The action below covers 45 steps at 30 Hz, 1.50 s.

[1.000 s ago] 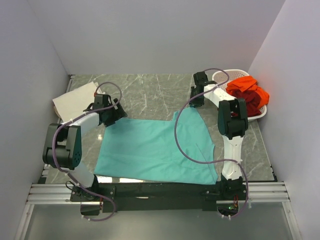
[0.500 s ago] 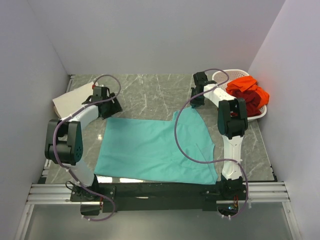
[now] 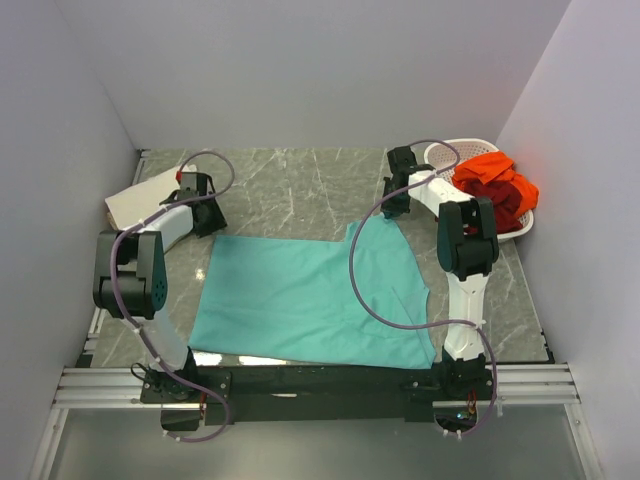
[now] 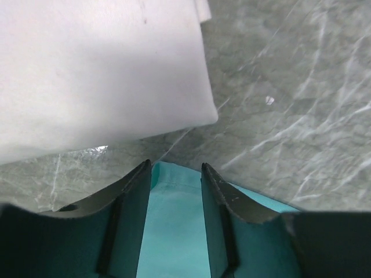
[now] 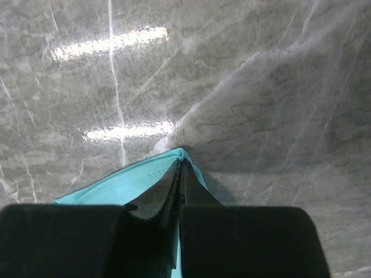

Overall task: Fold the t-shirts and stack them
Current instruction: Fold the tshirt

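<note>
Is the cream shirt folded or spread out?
Folded: the cream shirt is a compact block with a rounded, doubled edge.

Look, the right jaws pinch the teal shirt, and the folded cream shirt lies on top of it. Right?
Not quite. The right jaws do pinch the teal shirt, but the folded cream shirt lies beside it on the table, not on top. The top external view shows this.
</note>
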Each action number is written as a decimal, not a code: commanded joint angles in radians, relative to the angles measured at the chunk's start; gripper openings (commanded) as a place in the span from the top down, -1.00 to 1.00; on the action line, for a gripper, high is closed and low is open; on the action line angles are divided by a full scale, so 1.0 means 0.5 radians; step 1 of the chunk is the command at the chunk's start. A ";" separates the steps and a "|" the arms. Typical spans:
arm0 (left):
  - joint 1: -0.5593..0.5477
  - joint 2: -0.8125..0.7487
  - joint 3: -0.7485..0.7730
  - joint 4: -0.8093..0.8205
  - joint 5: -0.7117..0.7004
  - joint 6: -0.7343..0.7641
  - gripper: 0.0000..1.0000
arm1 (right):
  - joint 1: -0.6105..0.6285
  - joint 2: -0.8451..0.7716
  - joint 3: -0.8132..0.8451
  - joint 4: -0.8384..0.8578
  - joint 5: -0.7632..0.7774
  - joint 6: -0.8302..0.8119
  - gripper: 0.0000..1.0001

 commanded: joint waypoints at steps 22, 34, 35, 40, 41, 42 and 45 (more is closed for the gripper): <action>-0.005 0.171 0.017 -0.019 0.014 0.055 0.46 | -0.024 -0.143 -0.080 -0.010 0.040 0.021 1.00; -0.005 0.174 0.038 0.018 0.149 0.070 0.99 | -0.046 -0.170 -0.043 -0.040 0.043 0.070 1.00; -0.005 0.156 0.047 0.021 0.152 0.073 0.99 | -0.055 -0.170 -0.034 -0.043 0.046 0.073 1.00; -0.005 0.110 0.081 0.015 0.226 0.067 0.99 | -0.070 -0.198 0.024 -0.074 0.070 0.088 1.00; -0.005 0.103 0.103 0.015 0.238 0.064 0.99 | -0.077 -0.204 0.033 -0.077 0.073 0.088 1.00; -0.005 0.103 0.118 0.012 0.268 0.058 0.99 | -0.086 -0.204 0.055 -0.080 0.080 0.094 1.00; -0.005 0.122 0.185 -0.019 0.293 0.046 0.99 | -0.098 -0.213 0.110 -0.105 0.086 0.107 1.00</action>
